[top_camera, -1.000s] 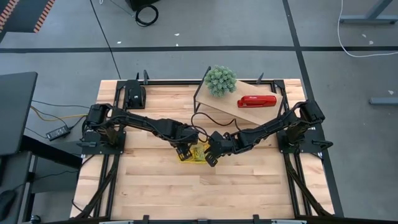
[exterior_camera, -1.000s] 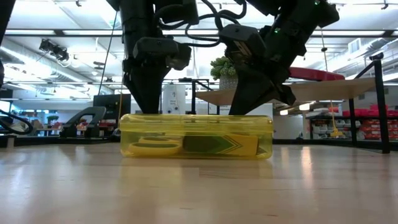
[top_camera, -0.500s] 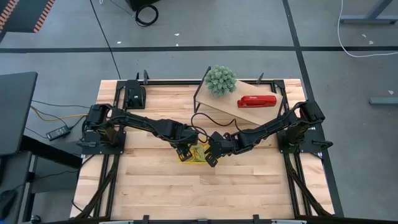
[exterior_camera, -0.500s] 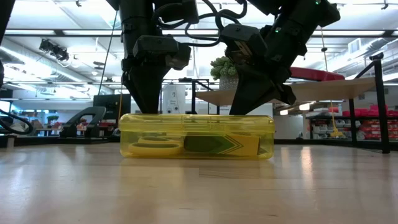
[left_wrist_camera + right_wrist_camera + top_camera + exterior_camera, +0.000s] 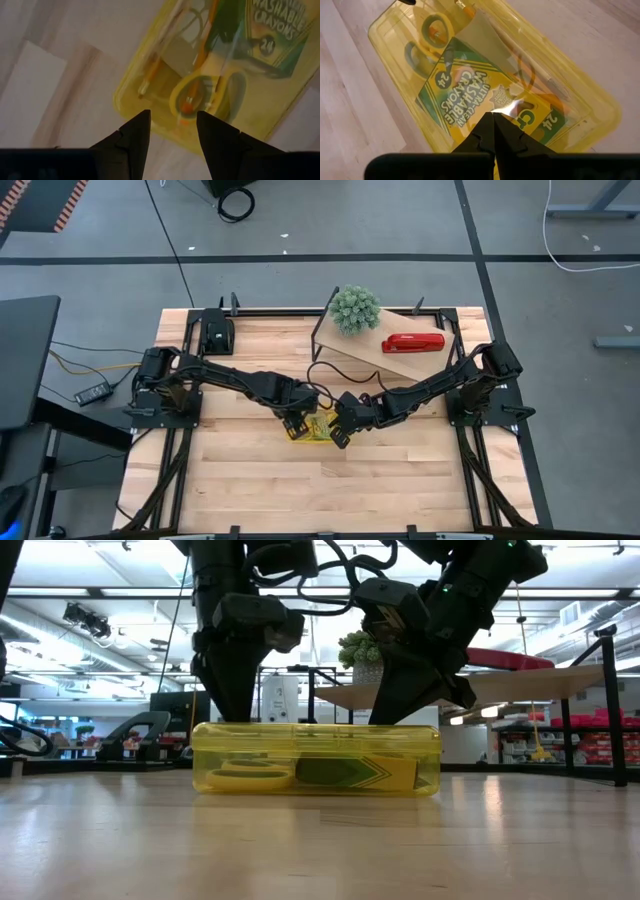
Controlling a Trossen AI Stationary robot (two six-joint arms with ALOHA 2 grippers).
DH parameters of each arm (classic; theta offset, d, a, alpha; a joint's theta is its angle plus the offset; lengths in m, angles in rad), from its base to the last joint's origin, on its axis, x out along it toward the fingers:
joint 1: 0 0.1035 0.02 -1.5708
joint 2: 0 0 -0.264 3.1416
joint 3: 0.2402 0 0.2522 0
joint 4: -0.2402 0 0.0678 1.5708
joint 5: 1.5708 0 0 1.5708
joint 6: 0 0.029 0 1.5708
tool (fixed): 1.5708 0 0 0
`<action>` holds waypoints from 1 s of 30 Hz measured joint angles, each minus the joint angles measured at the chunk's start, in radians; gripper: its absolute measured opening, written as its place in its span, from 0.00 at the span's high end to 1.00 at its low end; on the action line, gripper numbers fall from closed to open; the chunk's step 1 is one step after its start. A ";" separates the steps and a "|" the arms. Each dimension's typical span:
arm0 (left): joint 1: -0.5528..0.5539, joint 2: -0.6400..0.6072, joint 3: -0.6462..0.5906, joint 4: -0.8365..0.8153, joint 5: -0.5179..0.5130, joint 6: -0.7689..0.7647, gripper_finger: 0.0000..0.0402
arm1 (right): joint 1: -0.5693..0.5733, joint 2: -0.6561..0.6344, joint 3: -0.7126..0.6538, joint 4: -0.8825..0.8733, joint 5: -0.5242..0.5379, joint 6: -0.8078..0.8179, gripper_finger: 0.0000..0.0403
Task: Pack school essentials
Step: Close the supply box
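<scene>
Surface: pale wooden table (image 5: 260, 480) inside a black frame, grey floor around it.
Back of table: a raised wooden shelf (image 5: 400, 358) carrying a round green potted plant (image 5: 354, 309) and a red stapler (image 5: 413, 343).
Container: translucent yellow pencil case (image 5: 315, 759), lid closed, lying flat mid-table between both arms.
Contents: green-and-yellow crayon box (image 5: 475, 95), yellow-handled scissors (image 5: 200, 97) beside it, orange pencils (image 5: 152, 70) along one long wall.
Left gripper (image 5: 170, 127): just above one end of the case, fingers spread, holding nothing.
Right gripper (image 5: 493, 131): over the lid above the crayon box, fingers pressed together.
</scene>
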 joint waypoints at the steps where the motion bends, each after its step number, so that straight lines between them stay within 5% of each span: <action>1: 0.000 -0.003 0.000 -0.001 0.000 -0.002 0.57 | 0.000 0.000 0.000 0.000 0.000 0.000 0.99; 18: -0.006 -0.028 0.210 -0.056 -0.019 0.065 0.57 | 0.000 0.000 0.000 -0.006 0.002 0.001 0.99; 30: -0.005 -0.029 0.234 -0.103 -0.029 0.069 0.57 | 0.000 0.000 0.013 -0.007 0.004 0.000 0.99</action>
